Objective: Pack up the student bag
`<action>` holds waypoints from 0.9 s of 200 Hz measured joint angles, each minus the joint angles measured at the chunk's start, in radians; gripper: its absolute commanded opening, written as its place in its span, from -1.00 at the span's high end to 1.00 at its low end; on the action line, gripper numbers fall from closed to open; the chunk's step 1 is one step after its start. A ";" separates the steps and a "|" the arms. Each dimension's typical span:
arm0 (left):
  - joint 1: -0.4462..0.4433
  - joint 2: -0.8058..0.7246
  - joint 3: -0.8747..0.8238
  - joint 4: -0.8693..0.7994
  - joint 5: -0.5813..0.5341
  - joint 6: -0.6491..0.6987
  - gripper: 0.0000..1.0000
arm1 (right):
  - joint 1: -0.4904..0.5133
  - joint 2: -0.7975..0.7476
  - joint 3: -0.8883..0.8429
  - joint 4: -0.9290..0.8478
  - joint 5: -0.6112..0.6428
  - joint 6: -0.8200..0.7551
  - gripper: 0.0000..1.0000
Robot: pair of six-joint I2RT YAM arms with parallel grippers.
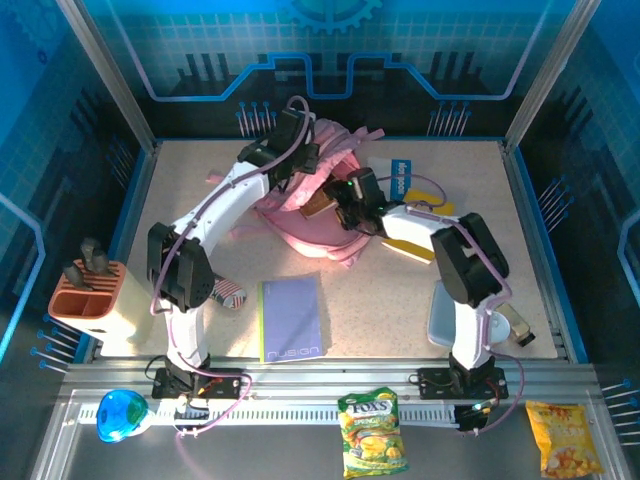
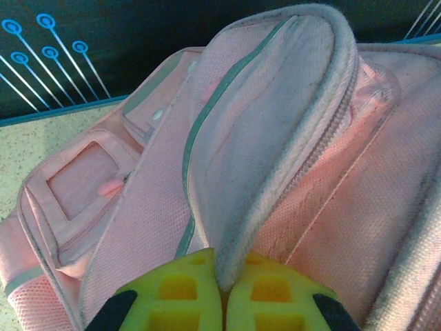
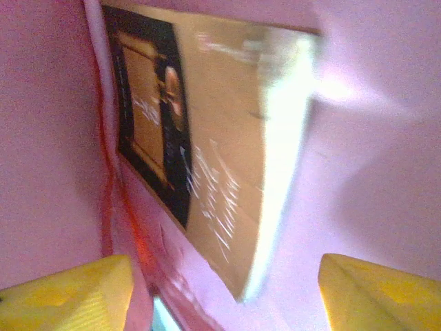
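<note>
Holding the mouth wide matters most here: the left pincer (image 2: pixel 222 293), pressed together on the lifted flap of the student bag (image 2: pixel 138 207), which lies mid-back on the tabletop (image 1: pixel 400 310), should hold that flap high. Meanwhile the right pincer (image 3: pixel 227 296), spread apart inside the bag, should back straight out without dragging the brown book (image 3: pixel 207 158). Counted: one bag, one brown book, one purple notebook (image 1: pixel 291 318), and two snack packs, a green packet (image 1: pixel 372 432) and a yellow packet (image 1: pixel 565 437).

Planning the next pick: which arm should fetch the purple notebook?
Right. The right claw is open inside the bag, gripping nothing; the left claw is shut on the bag's flap, holding it up.
</note>
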 measured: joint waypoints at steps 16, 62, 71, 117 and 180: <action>0.027 -0.007 -0.027 0.018 0.022 -0.019 1.00 | -0.010 -0.091 -0.092 0.015 -0.044 -0.025 -0.55; 0.052 -0.116 -0.217 0.096 0.082 -0.043 0.64 | -0.013 -0.306 -0.264 0.027 -0.087 -0.196 -0.67; 0.052 -0.149 -0.269 0.121 0.092 -0.048 0.56 | -0.014 -0.339 -0.279 -0.008 -0.076 -0.240 -0.70; 0.055 -0.247 -0.465 0.200 0.142 -0.064 0.86 | -0.100 -0.438 -0.360 -0.044 -0.117 -0.420 -0.62; 0.073 -0.237 -0.484 0.200 0.071 -0.050 0.85 | -0.116 -0.391 -0.306 -0.109 -0.140 -0.471 -0.59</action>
